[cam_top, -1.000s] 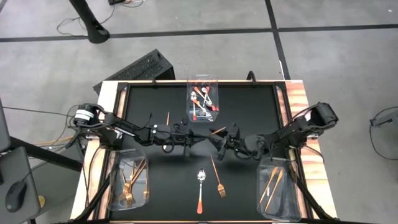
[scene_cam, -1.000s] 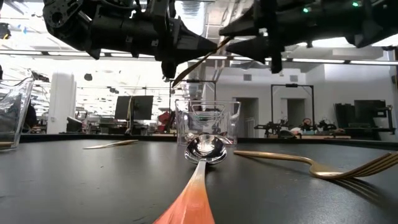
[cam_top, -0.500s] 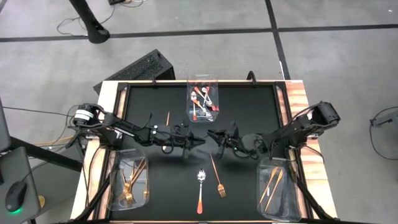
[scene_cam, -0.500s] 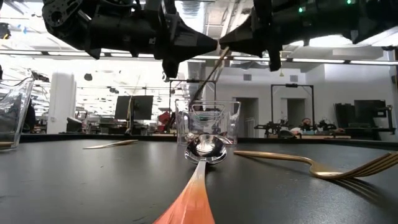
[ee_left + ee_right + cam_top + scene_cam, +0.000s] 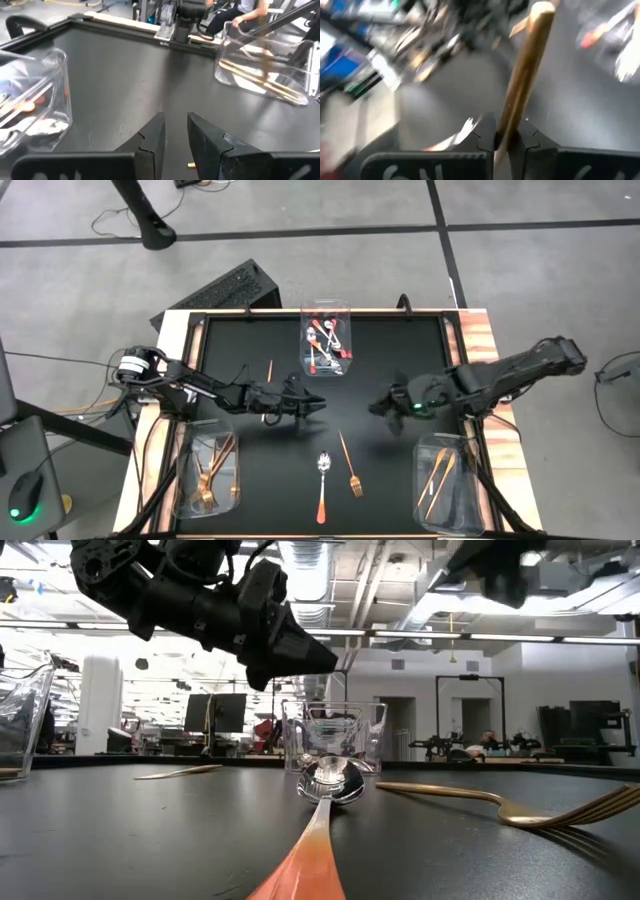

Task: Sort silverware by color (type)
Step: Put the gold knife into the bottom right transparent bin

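My right gripper (image 5: 376, 408) hangs raised over the mat's right half, shut on a slim copper-gold knife (image 5: 522, 85). My left gripper (image 5: 321, 406) hovers over the middle of the mat, slightly open, with nothing between its fingers (image 5: 175, 137). On the mat lie a gold fork (image 5: 355, 481), an orange-handled spoon (image 5: 322, 484) and, farther back on the left, another knife (image 5: 269, 369). My right gripper pinches the knife's shaft (image 5: 506, 131) between its two fingers. The knife runs on ahead past the fingertips, roughly along the fingers. It is lifted clear of the mat. Which end of it is in the fingers, I cannot tell.
Three clear bins stand on the black mat: one with spoons at the far middle (image 5: 326, 340), one with forks at the near left (image 5: 207, 472), one with gold knives at the near right (image 5: 444, 485). Wooden table edges show on both sides.
The knife was held between both grippers over the middle of the mat. My left gripper has let it go and tipped down a little. My right gripper has taken it, risen and drawn back toward the table's right edge, turning as it went.
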Robot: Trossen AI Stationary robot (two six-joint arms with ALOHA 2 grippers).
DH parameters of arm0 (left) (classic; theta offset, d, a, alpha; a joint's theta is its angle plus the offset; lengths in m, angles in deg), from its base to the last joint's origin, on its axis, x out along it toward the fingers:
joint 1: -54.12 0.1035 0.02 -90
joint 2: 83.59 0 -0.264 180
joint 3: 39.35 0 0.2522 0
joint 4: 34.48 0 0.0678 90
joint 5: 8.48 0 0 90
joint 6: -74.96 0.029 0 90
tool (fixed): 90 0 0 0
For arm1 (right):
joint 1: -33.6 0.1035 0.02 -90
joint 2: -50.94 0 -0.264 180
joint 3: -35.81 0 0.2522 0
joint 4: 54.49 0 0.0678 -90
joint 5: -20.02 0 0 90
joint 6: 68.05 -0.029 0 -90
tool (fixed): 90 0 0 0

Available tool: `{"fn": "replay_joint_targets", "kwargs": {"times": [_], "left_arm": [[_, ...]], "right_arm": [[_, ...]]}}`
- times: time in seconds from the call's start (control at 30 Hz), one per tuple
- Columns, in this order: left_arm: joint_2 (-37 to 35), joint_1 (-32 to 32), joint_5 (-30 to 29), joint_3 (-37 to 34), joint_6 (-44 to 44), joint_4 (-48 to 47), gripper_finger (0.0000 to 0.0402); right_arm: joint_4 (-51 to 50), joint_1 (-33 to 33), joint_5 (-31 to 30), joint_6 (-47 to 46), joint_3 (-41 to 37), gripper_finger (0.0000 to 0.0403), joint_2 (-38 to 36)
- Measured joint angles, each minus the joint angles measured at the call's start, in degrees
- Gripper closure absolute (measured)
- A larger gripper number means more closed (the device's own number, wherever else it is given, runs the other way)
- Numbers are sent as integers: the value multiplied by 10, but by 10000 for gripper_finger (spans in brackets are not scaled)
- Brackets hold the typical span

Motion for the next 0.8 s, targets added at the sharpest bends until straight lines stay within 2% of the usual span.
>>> {"fn": "replay_joint_targets", "kwargs": {"times": [0.1,0.2,0.3,0.4,0.8], "left_arm": [[0,0,-4,0,-7,-11,331],[0,0,-5,0,-12,-15,331],[0,0,-6,0,-12,-19,331],[0,0,-8,0,-12,-30,331],[0,4,-25,0,-13,-56,331]], "right_arm": [[-77,5,116,-32,24,362,-35],[-172,29,160,-70,34,367,-59],[-245,64,160,-140,36,369,-73],[-293,117,135,-218,36,363,-69],[-315,314,92,-472,36,352,14]]}}
